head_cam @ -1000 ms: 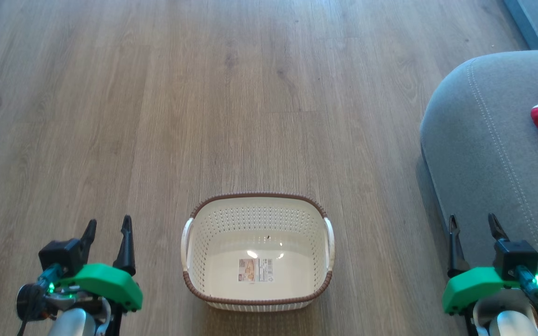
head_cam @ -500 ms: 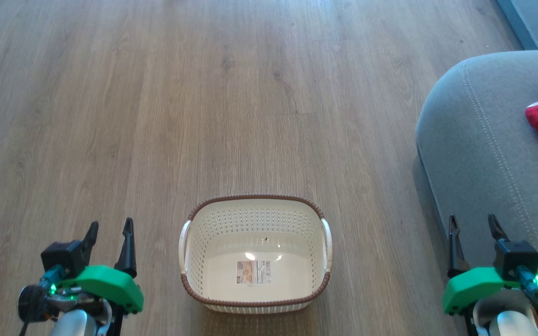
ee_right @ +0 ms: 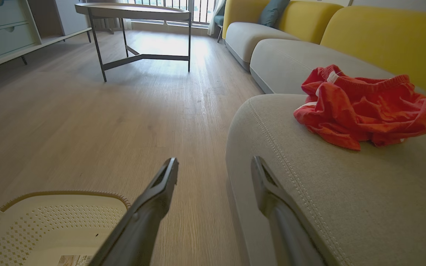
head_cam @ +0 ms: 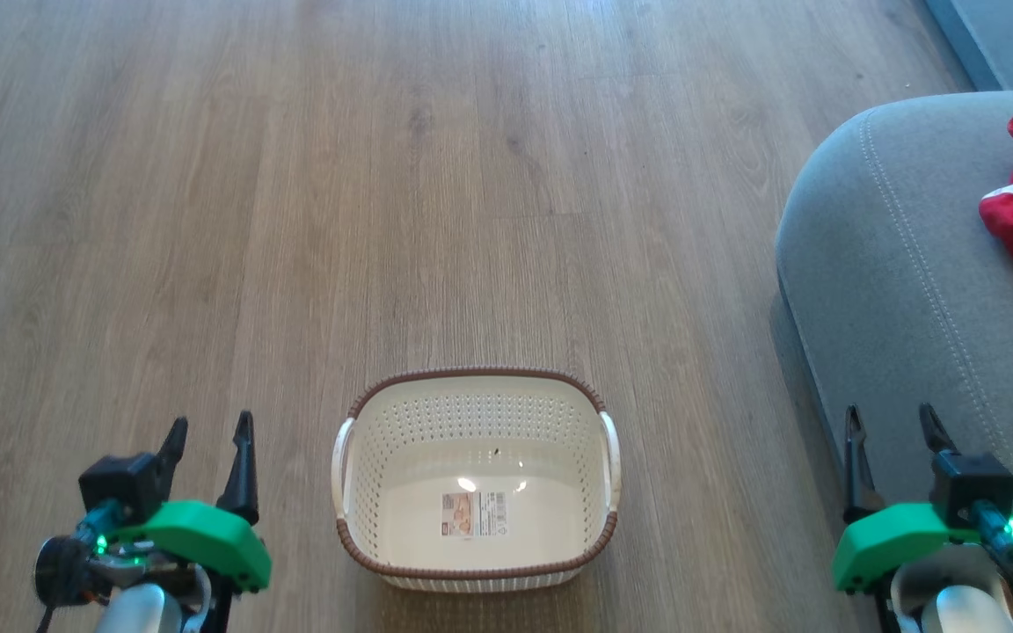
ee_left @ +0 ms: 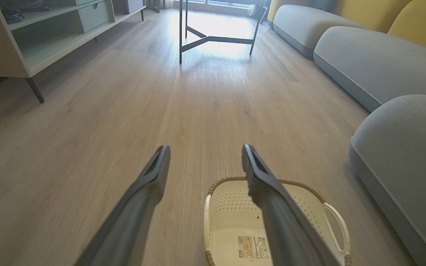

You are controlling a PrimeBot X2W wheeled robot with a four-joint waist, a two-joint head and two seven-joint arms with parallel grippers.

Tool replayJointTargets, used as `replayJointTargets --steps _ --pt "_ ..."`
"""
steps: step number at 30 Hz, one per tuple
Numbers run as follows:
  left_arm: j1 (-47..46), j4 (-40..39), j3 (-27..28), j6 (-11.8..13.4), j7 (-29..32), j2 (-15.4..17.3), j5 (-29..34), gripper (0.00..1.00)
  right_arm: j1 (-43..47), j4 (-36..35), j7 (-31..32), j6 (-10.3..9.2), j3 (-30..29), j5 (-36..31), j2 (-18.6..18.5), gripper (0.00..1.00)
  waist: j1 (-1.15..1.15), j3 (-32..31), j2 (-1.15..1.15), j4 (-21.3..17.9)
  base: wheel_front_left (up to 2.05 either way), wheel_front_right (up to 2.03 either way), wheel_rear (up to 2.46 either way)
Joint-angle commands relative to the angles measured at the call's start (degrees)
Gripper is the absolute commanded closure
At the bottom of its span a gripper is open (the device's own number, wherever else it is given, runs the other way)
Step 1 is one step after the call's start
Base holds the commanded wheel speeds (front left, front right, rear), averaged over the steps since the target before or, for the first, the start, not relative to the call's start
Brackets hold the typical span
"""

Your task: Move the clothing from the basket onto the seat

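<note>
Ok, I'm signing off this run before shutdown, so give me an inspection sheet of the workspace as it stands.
surface: wood-look floor, bare around the basket.
job's things: basket empty apart from its sticker label; red clothing lies bunched on the grey seat.
clutter: nothing seen.
grippers: left gripper and right gripper both open, holding nothing, either side of the basket.
cables: thin dark lead at the left wrist.
surroundings: coffee table, shelf unit, yellow backrests.
</note>
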Motion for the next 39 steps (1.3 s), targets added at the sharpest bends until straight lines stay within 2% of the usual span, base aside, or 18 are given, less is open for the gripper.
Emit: replayJointTargets --steps 1,7,39 --pt "0.0 0.1 0.0 -0.1 0.0 0.0 0.0 1.00 0.0 0.0 0.0 0.00 0.0 0.0 0.0 1.00 0.00 0.0 0.00 0.0 0.00 0.00 0.00" --pt "2.9 4.3 -0.4 0.0 0.3 -1.0 -0.3 1.00 1.4 5.0 0.3 0.00 0.0 0.3 0.3 1.00 0.00 0.0 0.00 0.0 0.00 0.00 0.00" --pt "2.0 0.0 3.0 -1.1 5.4 -2.2 -18.7 1.00 -0.3 3.1 5.3 0.10 -0.4 22.9 0.1 1.00 0.00 0.0 0.00 0.4 0.00 0.00 0.00"
